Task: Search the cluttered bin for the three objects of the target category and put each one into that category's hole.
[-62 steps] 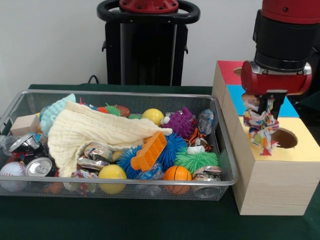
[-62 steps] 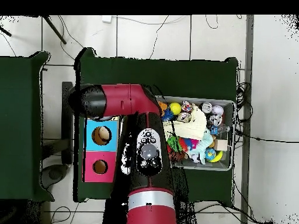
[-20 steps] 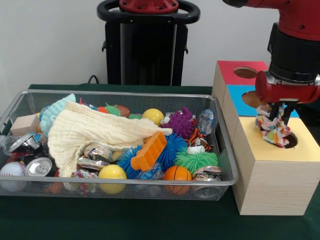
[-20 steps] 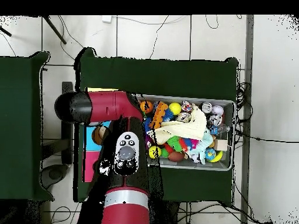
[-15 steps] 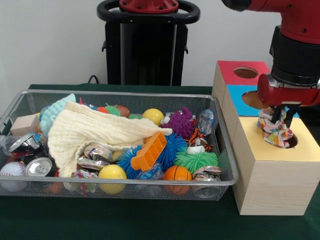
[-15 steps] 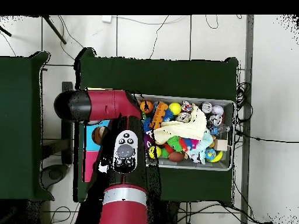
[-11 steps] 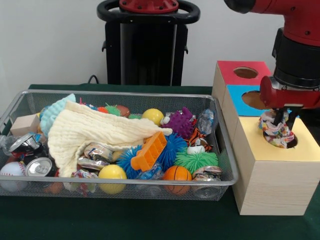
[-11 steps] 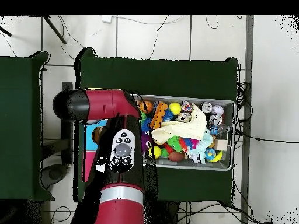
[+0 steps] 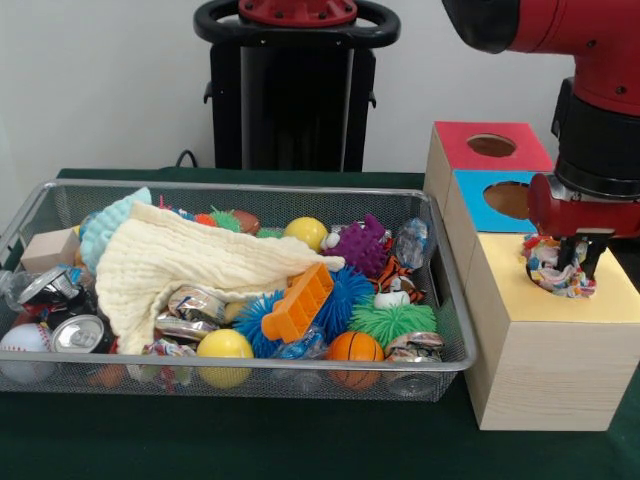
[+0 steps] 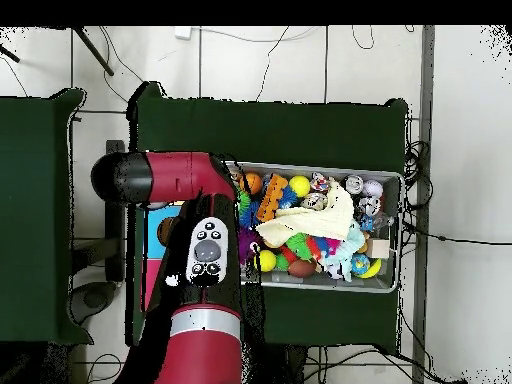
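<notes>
Gripper (image 9: 572, 268) closed on cloth bundle (image 9: 556, 270), bundle partly down yellow box hole (image 9: 545, 283), box at surface edge beside basket (image 9: 240, 368). Best: open fully w/ bundle centred, then lift straight up.

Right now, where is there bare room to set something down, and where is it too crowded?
Free: the green table strip in front of the wire basket, and the yellow box top beside the end effector. The red box top has a margin around its hole. Crowded: the basket is packed rim to rim; the end effector is shut on the cloth bundle at the yellow hole.
</notes>
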`<state>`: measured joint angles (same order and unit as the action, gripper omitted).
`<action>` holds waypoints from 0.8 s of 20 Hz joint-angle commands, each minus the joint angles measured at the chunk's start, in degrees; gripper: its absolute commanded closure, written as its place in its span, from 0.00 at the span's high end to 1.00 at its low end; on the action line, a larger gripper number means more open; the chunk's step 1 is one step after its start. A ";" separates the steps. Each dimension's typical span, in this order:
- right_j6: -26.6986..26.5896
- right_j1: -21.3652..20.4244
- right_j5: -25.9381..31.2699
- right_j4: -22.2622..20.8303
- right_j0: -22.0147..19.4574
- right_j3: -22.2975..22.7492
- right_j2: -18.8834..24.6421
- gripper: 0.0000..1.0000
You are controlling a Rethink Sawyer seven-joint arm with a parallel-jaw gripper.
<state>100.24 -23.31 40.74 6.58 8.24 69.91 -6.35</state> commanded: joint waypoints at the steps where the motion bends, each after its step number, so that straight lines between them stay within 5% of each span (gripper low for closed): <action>1: 13.93 4.10 -4.72 1.60 -0.83 1.77 1.50 0.00; 16: 11.76 6.78 -8.06 1.81 -2.09 1.53 1.96 0.00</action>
<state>100.24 -20.64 36.53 7.50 8.21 69.55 -6.41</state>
